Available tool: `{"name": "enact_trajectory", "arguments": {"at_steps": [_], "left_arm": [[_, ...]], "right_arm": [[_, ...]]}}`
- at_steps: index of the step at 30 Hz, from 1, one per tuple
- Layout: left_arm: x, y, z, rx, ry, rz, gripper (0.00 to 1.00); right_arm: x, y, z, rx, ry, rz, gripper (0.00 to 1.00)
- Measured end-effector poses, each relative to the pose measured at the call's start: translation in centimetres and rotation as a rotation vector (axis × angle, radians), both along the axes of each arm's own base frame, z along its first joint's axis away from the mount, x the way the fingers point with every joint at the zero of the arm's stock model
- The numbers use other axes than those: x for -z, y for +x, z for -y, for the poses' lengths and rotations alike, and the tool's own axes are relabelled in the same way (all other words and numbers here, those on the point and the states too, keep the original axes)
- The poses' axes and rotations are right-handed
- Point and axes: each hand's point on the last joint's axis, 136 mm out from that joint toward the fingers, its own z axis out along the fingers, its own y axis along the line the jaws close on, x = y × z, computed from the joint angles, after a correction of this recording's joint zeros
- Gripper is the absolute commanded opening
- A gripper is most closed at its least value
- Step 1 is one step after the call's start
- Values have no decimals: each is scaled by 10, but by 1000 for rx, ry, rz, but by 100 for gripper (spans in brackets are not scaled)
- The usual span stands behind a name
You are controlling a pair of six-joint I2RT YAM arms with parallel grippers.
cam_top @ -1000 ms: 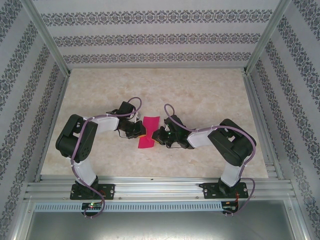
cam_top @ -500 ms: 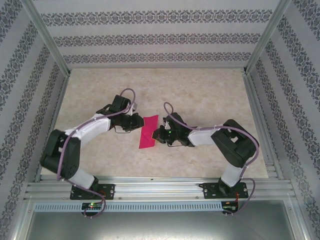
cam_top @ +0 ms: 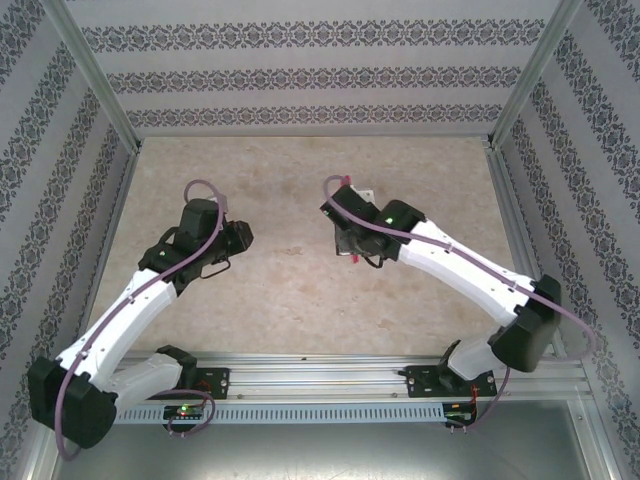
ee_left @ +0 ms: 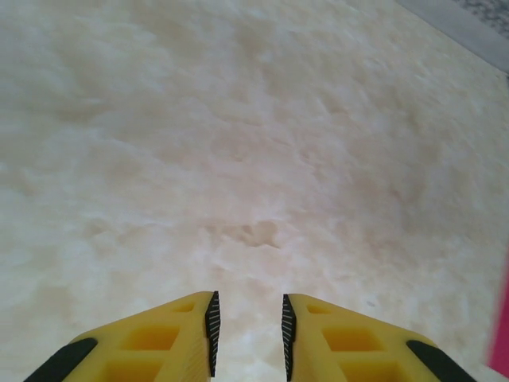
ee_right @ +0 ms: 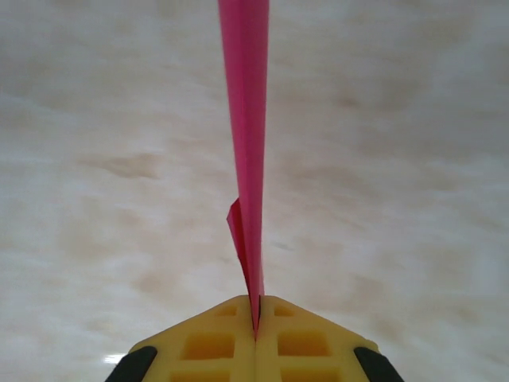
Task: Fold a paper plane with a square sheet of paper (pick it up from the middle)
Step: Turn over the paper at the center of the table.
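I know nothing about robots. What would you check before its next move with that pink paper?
1. Right tool shut on the pink paper: ok.
2. Left tool open and empty: ok.
3. The two tools well apart in the top view: ok.
4. Paper clear of the table: ok.
5. Folds neat and even: cannot tell, the paper is seen edge-on.

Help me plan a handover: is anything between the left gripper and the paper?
Nothing visible. The right gripper pinches the paper; the left gripper is open, with bare table between the two.
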Motion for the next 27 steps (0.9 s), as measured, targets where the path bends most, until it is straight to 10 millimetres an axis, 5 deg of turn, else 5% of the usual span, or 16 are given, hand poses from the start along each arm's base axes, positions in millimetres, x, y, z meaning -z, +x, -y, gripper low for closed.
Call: {"name": "enact_trajectory", "arguments": {"at_steps": [4, 10, 17, 21, 24, 27], "left_arm": [[-1, -9, -28, -116, 56, 26, 33], [-17, -29, -64, -255, 99, 113, 42], [-31, -46, -83, -316, 117, 182, 43], [-27, -48, -84, -309, 132, 165, 45], [-25, -47, -82, -297, 136, 155, 45], [-18, -45, -76, -271, 132, 127, 45]], "right_arm": [[24, -11, 25, -4, -367, -86, 0], [80, -13, -6, -72, -531, -223, 0], [139, -7, -75, -104, -365, -338, 20], [155, -11, -124, -149, -154, -382, 54], [154, -21, -150, -197, 53, -392, 49], [140, -33, -148, -199, 264, -376, 46]]}}
